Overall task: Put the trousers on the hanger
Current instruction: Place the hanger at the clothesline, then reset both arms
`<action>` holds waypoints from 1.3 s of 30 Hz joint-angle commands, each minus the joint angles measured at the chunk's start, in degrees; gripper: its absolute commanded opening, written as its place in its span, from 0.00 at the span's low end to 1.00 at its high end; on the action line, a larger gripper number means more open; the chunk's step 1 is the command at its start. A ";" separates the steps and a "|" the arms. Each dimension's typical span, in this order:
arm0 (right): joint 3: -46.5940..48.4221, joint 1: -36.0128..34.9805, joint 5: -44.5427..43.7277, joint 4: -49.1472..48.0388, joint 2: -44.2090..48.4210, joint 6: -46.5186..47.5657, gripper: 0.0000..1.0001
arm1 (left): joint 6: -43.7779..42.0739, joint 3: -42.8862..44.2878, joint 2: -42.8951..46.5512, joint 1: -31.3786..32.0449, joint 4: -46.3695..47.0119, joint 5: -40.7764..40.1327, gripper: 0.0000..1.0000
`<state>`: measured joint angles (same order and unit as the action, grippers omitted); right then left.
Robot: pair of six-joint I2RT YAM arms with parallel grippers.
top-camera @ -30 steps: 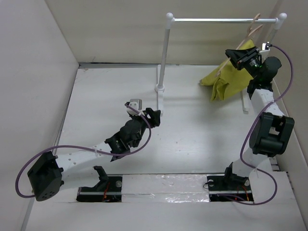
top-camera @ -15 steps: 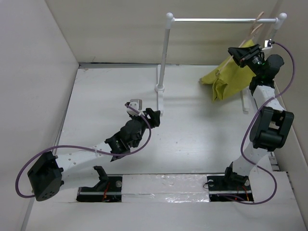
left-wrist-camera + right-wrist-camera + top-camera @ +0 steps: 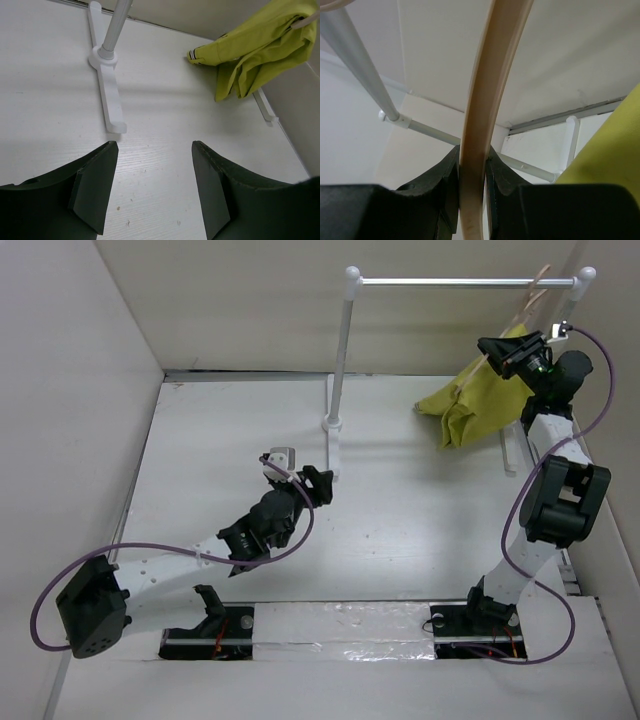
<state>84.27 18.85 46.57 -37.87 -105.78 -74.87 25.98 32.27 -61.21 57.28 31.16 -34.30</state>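
Yellow-green trousers (image 3: 260, 45) with a dark-and-white striped edge; pale beige hanger (image 3: 482, 100); white rail stand (image 3: 107, 75) on a white table (image 3: 165, 115); black left gripper (image 3: 155, 190); black right gripper (image 3: 472, 172).

You're working in a robotics lab test cell: a bare white counter (image 3: 420, 530) boxed in by plain beige panels (image 3: 70, 390), a cabled left arm (image 3: 190, 558) and right arm (image 3: 563, 502) bolted at its near edge, and a small white rail stand (image 3: 341, 350) at the back.
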 commanded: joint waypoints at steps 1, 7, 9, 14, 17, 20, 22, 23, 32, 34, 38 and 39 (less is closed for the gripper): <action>4.06 1.19 -0.42 -9.42 0.84 3.85 0.04 | -0.23 1.39 2.84 0.12 1.71 -1.12 0.58; 0.20 1.71 -0.16 -10.64 1.36 4.91 0.20 | -0.22 1.13 3.46 0.12 1.45 -1.12 0.58; -1.21 1.71 -0.51 -11.18 2.24 5.78 0.30 | -0.49 1.39 3.29 0.64 1.63 -1.20 0.58; -4.20 2.76 -2.18 -6.80 6.54 11.57 0.63 | -1.19 1.83 3.64 0.64 1.71 -1.73 0.58; -5.08 2.77 -5.86 -0.58 9.87 17.80 0.86 | -2.07 2.71 4.08 0.64 0.58 -2.17 0.58; -6.13 2.77 -9.81 6.46 13.56 23.44 1.00 | -2.16 2.27 5.31 0.64 0.83 -2.26 0.58; -7.27 2.77 -14.10 9.12 15.68 27.75 1.00 | -2.68 2.62 5.92 0.64 0.40 -2.43 0.59; -7.97 2.77 -15.53 10.69 16.73 28.81 1.00 | -2.69 2.79 6.19 0.64 -0.74 -2.69 0.59; -24.30 2.43 -14.40 0.47 27.36 27.86 1.00 | -2.07 4.55 8.04 0.64 -4.17 -5.68 0.60; -30.88 0.24 -14.75 -2.29 31.83 26.71 1.00 | -2.16 4.64 8.30 0.64 -4.35 -5.86 0.61; -38.98 -6.01 -16.86 -1.87 39.74 30.39 1.00 | -1.46 4.73 9.35 0.64 -7.24 -7.44 0.61; -40.31 -7.41 -17.21 -1.08 41.42 32.49 1.00 | -1.11 3.95 9.62 0.64 -7.42 -7.70 0.61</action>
<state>46.44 15.22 30.52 -33.67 -70.63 -46.59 24.43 34.57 -53.52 57.76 24.77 -39.75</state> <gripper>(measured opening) 0.999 0.607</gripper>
